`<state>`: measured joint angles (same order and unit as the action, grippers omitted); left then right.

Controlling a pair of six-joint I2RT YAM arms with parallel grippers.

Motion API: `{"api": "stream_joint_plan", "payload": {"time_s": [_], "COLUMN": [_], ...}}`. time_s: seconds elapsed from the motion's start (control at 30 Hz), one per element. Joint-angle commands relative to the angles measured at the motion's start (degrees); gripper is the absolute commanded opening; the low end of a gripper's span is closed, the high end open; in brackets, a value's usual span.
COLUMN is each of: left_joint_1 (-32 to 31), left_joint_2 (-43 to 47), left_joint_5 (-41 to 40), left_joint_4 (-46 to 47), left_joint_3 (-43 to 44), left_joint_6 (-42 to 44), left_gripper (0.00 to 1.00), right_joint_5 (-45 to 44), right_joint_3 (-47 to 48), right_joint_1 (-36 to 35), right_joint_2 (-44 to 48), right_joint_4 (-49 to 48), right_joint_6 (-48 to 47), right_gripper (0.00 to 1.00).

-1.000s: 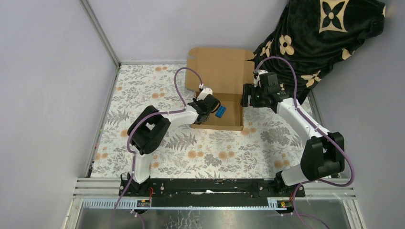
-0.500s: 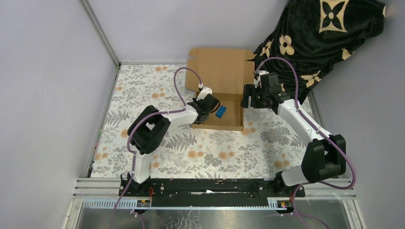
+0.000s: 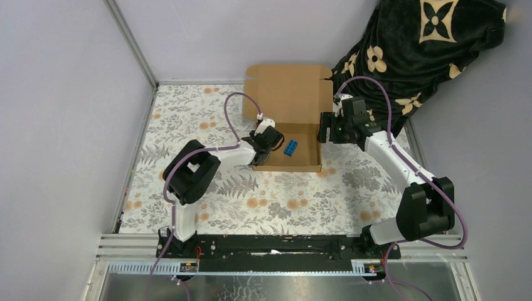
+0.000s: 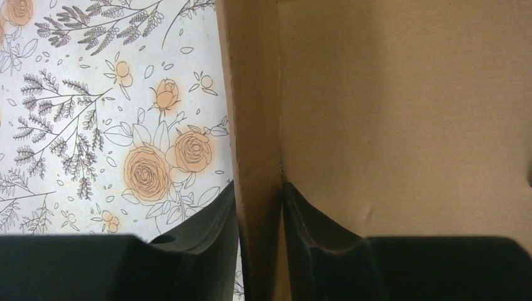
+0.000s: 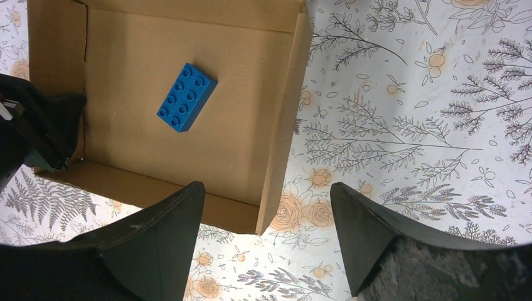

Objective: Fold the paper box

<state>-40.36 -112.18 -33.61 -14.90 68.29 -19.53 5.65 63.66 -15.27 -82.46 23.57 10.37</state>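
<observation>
The paper box point(image 3: 304, 160) is sitting at the far middle of the flowery table point(image 3: 251, 200); its tray is already standing up, and its big lid point(image 3: 290, 88) is leaning back, open, toward the far wall. A small blue brick point(image 5: 186, 96) is lying inside on the box floor.

The left gripper point(image 4: 258, 188) is reaching over the left side wall point(image 4: 254, 125) of the box; one finger is sitting outside the wall and one inside, both very close to the cardboard; I cannot tell if they are squeezing it or just letting go.

The right gripper point(image 5: 265, 188) is hanging above the right side wall point(image 5: 282, 113) with its fingers wide apart; it is holding nothing.

I think the arms are working on making the side walls stand straight, so the lid can come down after. To do this well, the left fingers should be pinching the wall softly, right at the fold, not pulling it outward; the right gripper should be coming straight down so the wall is sliding between its fingers, not getting pushed flat; both walls should be standing up straight before anyone is touching the lid, or its flaps could be missing the gaps; the brick should be staying clear of the fingers.
</observation>
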Motion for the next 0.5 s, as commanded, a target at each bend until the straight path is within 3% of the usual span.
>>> {"api": "stream_joint_plan", "payload": {"time_s": [0.0,0.47], "left_joint_1": [0.63,0.93], "left_joint_2": [1.71,4.96], "left_joint_5": [2.50,3.76], "left_joint_4": [0.90,2.71], "left_joint_3": [-1.67,1.06], "left_joint_6": [0.30,2.75], "left_gripper": [0.39,0.46], "right_joint_5": [0.86,1.41], "right_joint_3": [0.05,0.15], "right_joint_1": [-0.29,-0.94], "right_joint_2": [2.30,1.56], "right_joint_4": [-0.41,-0.54], "right_joint_6": [0.16,0.43], "right_gripper": [0.81,0.81]}}
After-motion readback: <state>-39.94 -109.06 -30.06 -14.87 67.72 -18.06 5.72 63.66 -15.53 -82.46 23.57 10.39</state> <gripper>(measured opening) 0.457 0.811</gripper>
